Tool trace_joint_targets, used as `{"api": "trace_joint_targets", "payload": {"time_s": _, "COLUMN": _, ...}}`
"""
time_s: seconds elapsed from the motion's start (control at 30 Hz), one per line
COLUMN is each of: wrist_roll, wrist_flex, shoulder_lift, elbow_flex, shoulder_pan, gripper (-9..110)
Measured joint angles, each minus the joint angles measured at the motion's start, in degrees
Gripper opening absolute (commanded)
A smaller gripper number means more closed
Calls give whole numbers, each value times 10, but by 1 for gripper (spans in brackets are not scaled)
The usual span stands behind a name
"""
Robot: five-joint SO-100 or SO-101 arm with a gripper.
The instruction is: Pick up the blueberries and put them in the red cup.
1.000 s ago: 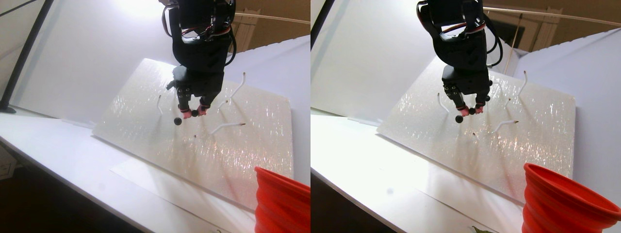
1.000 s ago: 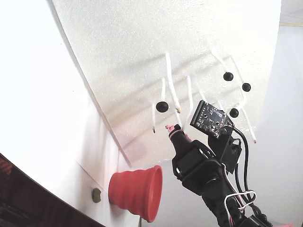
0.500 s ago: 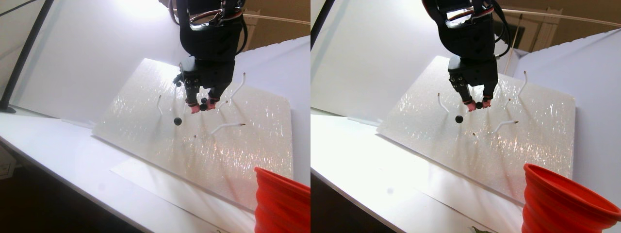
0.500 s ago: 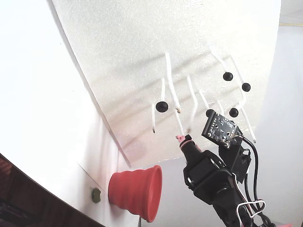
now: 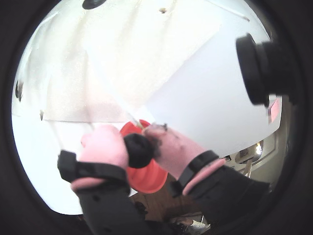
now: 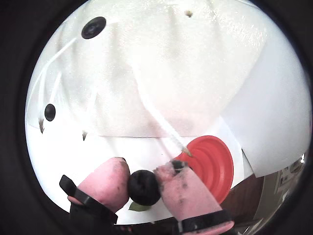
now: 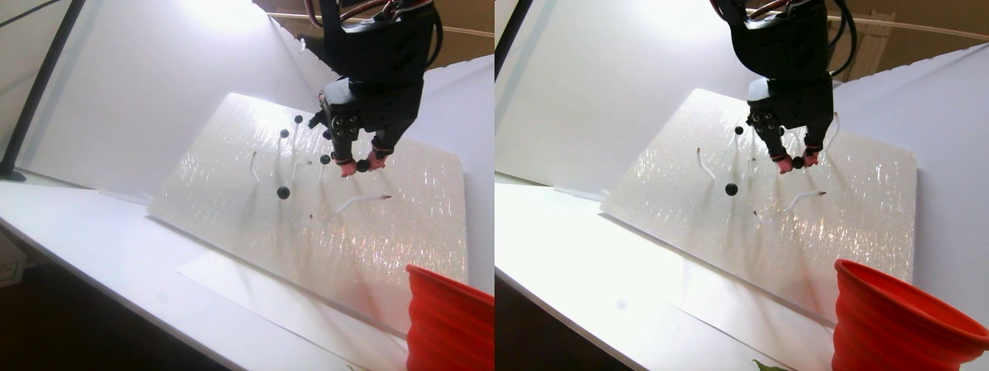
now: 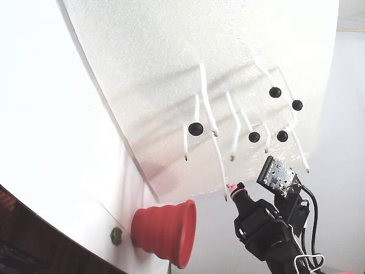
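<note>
My gripper point(image 6: 143, 187) has pink-tipped fingers shut on one black blueberry point(image 6: 142, 182), also seen pinched in a wrist view point(image 5: 140, 152). In the stereo pair view the gripper point(image 7: 361, 165) hangs off the surface of the tilted white foam board point(image 7: 224, 147). Several more blueberries sit on thin white stems stuck in the board, e.g. point(image 8: 195, 129), point(image 8: 254, 137), point(image 8: 275, 92), point(image 7: 283, 192), point(image 6: 93, 27). The red cup point(image 8: 165, 231) stands upright below the board's lower edge, to the left of the gripper point(image 8: 232, 186). The red cup point(image 6: 210, 164) shows just beyond the fingertips, and at the lower right point(image 7: 448, 321).
Bare white stems point(image 7: 363, 201) point(image 8: 219, 165) stick out of the board near the gripper. A small yellow-green blob point(image 8: 116, 235) lies beside the cup's base. The white table point(image 7: 100, 232) has its edge at the front left, with a dark drop beyond.
The gripper has pulled away from the board with the blueberry held, moving right and up in the stereo pair view and toward the cup side in the fixed view. A stemmed berry it hid now shows.
</note>
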Motion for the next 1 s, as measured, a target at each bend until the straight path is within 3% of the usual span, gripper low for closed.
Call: {"api": "trace_joint_targets", "payload": {"time_s": 1.0, "wrist_roll": -11, "wrist_flex": 3, "shoulder_lift": -42, "elbow_flex": -40, "shoulder_pan": 127, "gripper": 10}}
